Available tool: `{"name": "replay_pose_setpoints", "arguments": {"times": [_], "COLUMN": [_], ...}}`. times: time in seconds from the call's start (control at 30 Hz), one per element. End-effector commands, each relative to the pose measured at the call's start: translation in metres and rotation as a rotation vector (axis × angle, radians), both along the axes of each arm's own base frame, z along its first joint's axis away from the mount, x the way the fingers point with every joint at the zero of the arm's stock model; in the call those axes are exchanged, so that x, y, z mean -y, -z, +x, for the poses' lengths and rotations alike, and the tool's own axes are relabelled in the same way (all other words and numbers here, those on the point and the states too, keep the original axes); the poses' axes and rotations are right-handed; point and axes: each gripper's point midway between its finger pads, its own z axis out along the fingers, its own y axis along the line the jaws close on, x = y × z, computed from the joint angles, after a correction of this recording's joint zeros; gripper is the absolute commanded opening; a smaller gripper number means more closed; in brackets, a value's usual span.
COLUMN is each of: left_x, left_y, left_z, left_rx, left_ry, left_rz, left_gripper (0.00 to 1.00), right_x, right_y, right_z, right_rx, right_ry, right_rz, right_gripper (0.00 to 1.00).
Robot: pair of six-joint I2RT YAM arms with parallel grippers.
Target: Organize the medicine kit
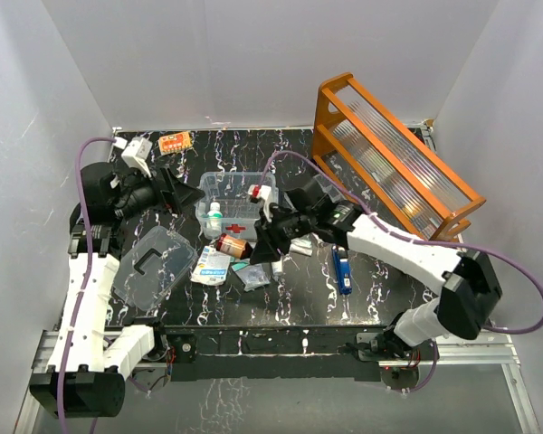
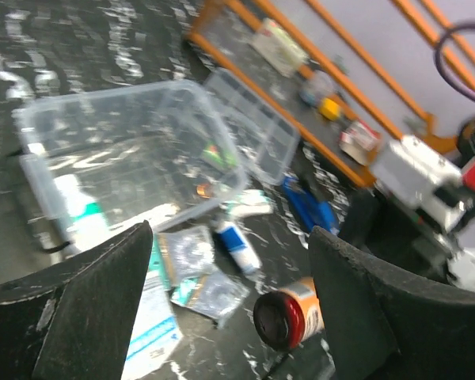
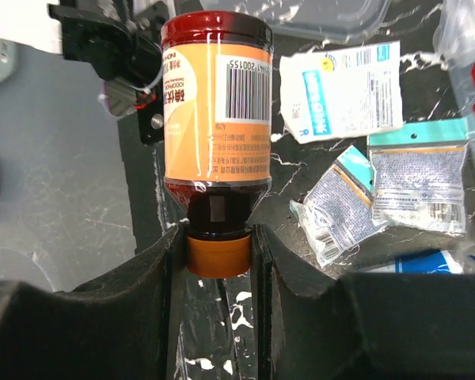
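The medicine kit is a clear box (image 1: 240, 192) with a red cross, standing mid-table; it also shows in the left wrist view (image 2: 134, 146). Its clear lid (image 1: 154, 262) with a dark handle lies to the front left. A small white bottle (image 1: 214, 217) stands inside the box. My right gripper (image 1: 258, 244) is shut on the orange cap of a brown bottle with an orange label (image 3: 215, 103) and holds it on its side just in front of the box. That gripper shows in its own view (image 3: 218, 253). My left gripper (image 1: 176, 192) is open and empty, left of the box (image 2: 229, 237).
A large orange wooden rack (image 1: 394, 154) leans at the back right. Sachets (image 1: 213, 267) and a foil packet (image 1: 252, 274) lie in front of the box. A blue tube (image 1: 342, 268) lies to the right. An orange blister pack (image 1: 175, 142) sits back left.
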Motion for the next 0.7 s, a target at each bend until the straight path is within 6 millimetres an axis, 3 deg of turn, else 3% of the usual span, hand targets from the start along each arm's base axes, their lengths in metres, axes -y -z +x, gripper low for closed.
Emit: {"name": "replay_pose_setpoints", "arguments": {"times": [0.0, 0.2, 0.43, 0.67], "left_x": [0.042, 0.067, 0.092, 0.093], "left_y": [-0.013, -0.002, 0.014, 0.03], "left_z": [-0.033, -0.051, -0.078, -0.075], "left_rx": [-0.011, -0.243, -0.383, -0.488], "left_ry": [0.313, 0.469, 0.571, 0.539], "left_rz": [-0.183, -0.346, -0.387, -0.397], "left_gripper": [0.79, 0.8, 0.79, 0.61], "right_x": [0.001, 0.012, 0.014, 0.012], "right_y": [-0.061, -0.089, -0.101, -0.103], "right_z": [0.0, 0.009, 0.019, 0.025], "right_rx": [0.094, 0.181, 0.24, 0.263], "right_ry": [-0.055, -0.036, -0.026, -0.025], "right_rz": [0.173, 0.228, 0.241, 0.233], "right_gripper": [0.0, 0.0, 0.0, 0.0]}}
